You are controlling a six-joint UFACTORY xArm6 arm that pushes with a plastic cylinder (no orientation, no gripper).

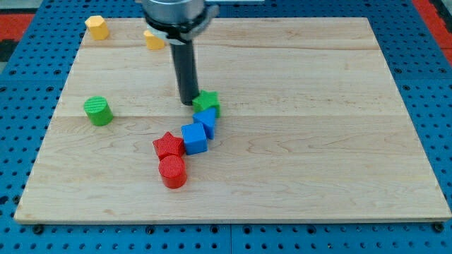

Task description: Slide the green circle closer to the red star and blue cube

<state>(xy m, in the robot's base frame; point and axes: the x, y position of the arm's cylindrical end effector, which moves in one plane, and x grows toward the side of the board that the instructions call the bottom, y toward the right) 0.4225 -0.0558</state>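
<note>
The green circle (98,111) stands alone at the view's left on the wooden board. The red star (168,144) lies below the board's middle, touching the blue cube (194,138) on its right. A red cylinder (172,172) sits just below the star. A second blue block (207,120) and a green star (207,103) continue the chain up and to the right. My tip (188,103) rests on the board right next to the green star's left side, far to the right of the green circle.
Two yellow blocks sit near the view's top left, one (97,27) by the corner and one (153,39) beside the rod. The wooden board (318,141) lies on a blue pegboard; its edges bound the blocks.
</note>
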